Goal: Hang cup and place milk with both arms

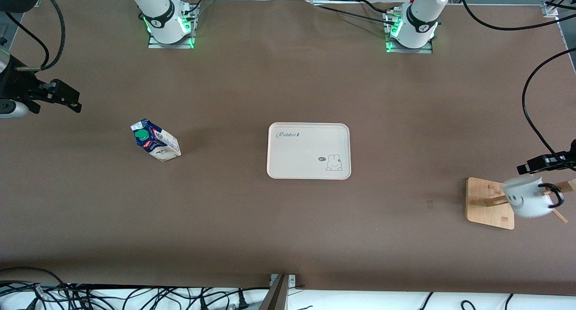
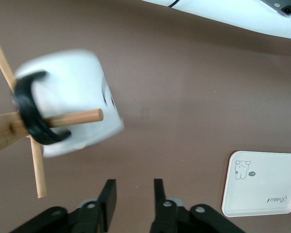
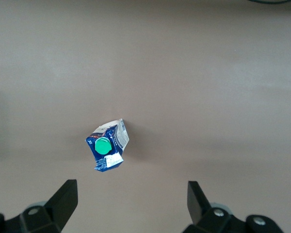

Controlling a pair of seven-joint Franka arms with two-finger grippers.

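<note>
cup (image 2: 68,102) hung on rack peg (image 2: 72,118), milk (image 1: 155,140) upright on table

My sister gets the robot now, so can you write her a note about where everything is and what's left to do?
Left gripper: open, holding nothing, by the wooden rack at the left arm's end.
Right gripper: open wide, over the table above the milk.
Cup: hanging by its handle on a rack peg. Done.
Milk: standing on the table toward the right arm's end, untouched.
Left: grasp the milk and set it down, probably on the white tray.
</note>
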